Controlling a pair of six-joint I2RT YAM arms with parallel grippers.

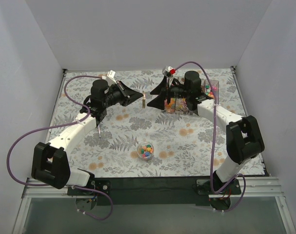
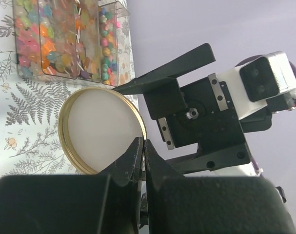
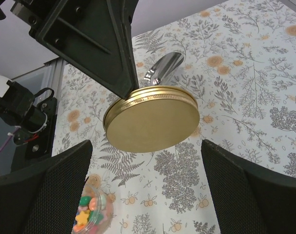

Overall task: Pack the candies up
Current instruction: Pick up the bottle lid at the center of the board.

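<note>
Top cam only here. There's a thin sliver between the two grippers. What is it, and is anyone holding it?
Observer: A gold lid, edge-on to your camera. The left gripper is shut on its rim.
Operator: Other arm on it too?
Observer: No. The right gripper is open, fingers wide of the lid, no contact.
Operator: Which way does the lid face?
Observer: Gold top toward the right wrist camera, plain white inside toward the left one.
</note>
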